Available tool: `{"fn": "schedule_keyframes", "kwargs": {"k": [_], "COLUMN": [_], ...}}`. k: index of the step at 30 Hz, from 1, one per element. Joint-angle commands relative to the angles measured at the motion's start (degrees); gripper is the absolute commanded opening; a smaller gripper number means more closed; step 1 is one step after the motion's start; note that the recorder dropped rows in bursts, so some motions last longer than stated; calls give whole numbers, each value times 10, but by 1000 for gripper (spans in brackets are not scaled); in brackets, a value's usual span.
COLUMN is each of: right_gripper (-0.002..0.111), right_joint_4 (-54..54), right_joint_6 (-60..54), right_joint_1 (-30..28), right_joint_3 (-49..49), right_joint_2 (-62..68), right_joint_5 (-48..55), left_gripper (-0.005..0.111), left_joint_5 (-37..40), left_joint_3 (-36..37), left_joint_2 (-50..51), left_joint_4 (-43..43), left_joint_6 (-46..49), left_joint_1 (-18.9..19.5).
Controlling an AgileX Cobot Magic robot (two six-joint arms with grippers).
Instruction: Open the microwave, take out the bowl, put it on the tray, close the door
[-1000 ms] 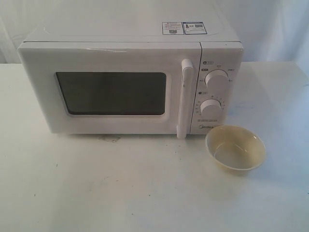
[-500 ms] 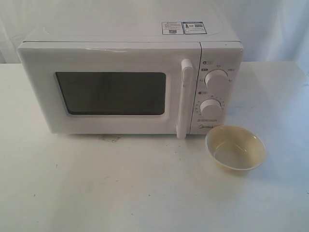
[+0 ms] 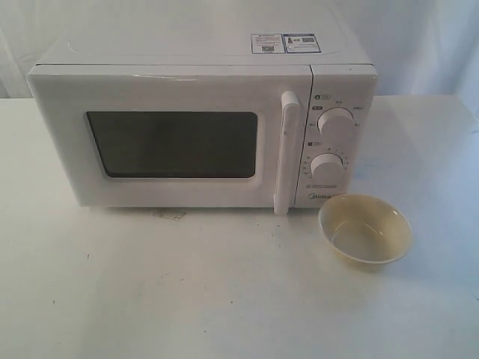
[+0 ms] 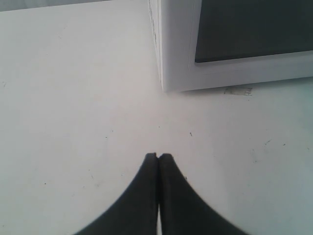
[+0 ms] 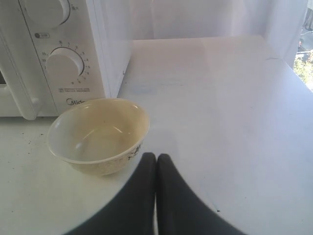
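The white microwave (image 3: 202,127) stands at the back of the table with its door (image 3: 172,138) shut and the bar handle (image 3: 287,153) upright. The cream-yellow bowl (image 3: 364,228) sits on the table in front of the knob panel; it also shows in the right wrist view as the bowl (image 5: 98,134). My right gripper (image 5: 156,155) is shut and empty, above the table, well short of the bowl. My left gripper (image 4: 158,155) is shut and empty, over bare table short of the microwave's corner (image 4: 168,63). Neither arm shows in the exterior view. No tray is in view.
The white table (image 3: 187,292) stretches in front of the microwave. A small scuff mark (image 3: 174,215) lies under the door. White curtain hangs behind. The table's right edge (image 5: 293,63) shows in the right wrist view.
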Motion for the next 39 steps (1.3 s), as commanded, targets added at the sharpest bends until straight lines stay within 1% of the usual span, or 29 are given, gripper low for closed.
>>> {"fn": "schedule_keyframes", "kwargs": {"k": [1, 28, 34, 37, 39], "right_gripper": [0, 0, 0, 0, 0], "right_joint_4": [-6, -6, -6, -6, -6], "right_joint_6": [-2, -2, -2, -2, -2], "right_joint_1": [-1, -1, -1, -1, -1], "right_joint_3": [2, 2, 2, 2, 2], "right_joint_2": [-3, -3, -3, -3, -3], "right_joint_5": [1, 1, 1, 1, 1], "left_gripper": [0, 0, 0, 0, 0], "left_joint_5": [1, -5, -62, -121, -176], "left_joint_3": [1, 1, 2, 22, 48], "left_joint_2": [-6, -6, -13, -24, -35], "left_joint_4": [-1, -1, -2, -5, -5], "left_joint_6": [0, 4, 4, 4, 4], "left_joint_1": [0, 4, 44, 62, 71]}}
